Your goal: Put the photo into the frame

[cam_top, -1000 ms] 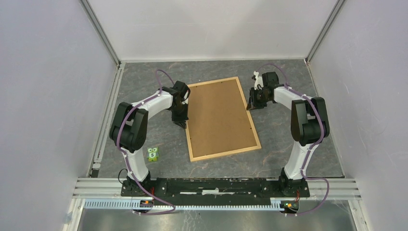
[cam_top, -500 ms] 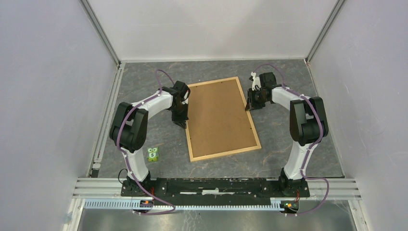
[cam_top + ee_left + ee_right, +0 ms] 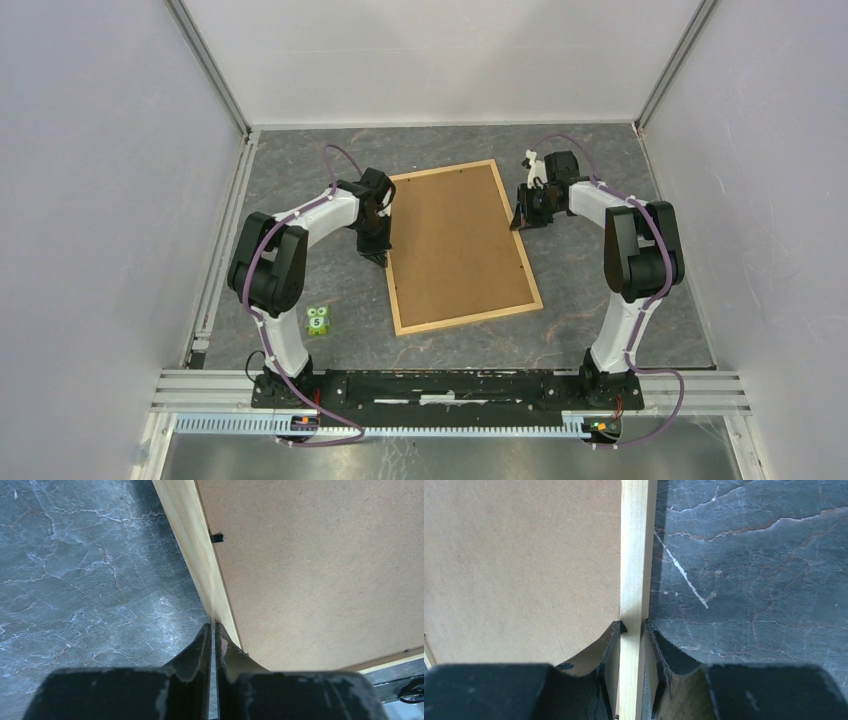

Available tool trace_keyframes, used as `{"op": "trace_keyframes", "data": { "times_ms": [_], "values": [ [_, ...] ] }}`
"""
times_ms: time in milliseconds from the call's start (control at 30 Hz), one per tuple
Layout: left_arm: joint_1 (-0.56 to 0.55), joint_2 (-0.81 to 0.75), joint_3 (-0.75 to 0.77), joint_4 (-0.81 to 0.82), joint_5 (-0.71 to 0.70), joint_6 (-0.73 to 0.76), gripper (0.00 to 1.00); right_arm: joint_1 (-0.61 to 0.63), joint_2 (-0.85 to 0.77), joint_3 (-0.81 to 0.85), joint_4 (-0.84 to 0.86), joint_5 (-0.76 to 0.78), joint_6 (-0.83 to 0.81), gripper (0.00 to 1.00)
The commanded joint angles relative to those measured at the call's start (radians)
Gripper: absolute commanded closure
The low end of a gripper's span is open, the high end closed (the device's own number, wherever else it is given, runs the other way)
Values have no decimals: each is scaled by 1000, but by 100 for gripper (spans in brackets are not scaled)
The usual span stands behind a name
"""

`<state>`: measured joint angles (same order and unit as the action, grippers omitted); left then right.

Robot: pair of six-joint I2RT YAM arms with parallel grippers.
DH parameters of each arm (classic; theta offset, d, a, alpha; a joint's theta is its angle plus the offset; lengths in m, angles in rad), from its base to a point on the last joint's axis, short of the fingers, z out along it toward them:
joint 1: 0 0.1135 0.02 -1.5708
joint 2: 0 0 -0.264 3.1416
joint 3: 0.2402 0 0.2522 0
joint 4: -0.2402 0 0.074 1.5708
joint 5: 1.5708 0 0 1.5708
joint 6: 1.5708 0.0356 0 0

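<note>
The frame (image 3: 470, 317), thin light wooden strips, lies flat in the middle of the table with the plain brown backing board (image 3: 455, 240) filling it. The photo is hidden. My left gripper (image 3: 375, 258) is shut, and its tips (image 3: 211, 626) rest at the outer side of the frame's left strip (image 3: 192, 545), with nothing between them. My right gripper (image 3: 520, 222) straddles the frame's right strip (image 3: 636, 550), one finger on the board (image 3: 519, 560) side and one on the table side, shut on the strip (image 3: 633, 625).
A small green owl figure (image 3: 318, 320) stands on the table near the left arm's base. A black retaining tab (image 3: 217, 538) sits at the board's left edge. White walls and metal rails enclose the grey marbled table (image 3: 600, 300).
My right gripper has shifted very slightly at the frame's right edge. The left arm and the frame have not visibly moved.
</note>
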<state>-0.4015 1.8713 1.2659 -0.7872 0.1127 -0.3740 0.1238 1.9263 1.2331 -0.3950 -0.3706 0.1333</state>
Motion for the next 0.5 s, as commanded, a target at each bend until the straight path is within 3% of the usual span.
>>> {"op": "trace_keyframes", "data": {
  "times_ms": [0,467],
  "values": [
    [-2,58,-22,4,-75,64,89,-5,-2,-34,-47,28,-23,71],
    [-1,58,-22,4,-70,65,89,-30,3,-40,-37,6,-16,71]
  ]
}}
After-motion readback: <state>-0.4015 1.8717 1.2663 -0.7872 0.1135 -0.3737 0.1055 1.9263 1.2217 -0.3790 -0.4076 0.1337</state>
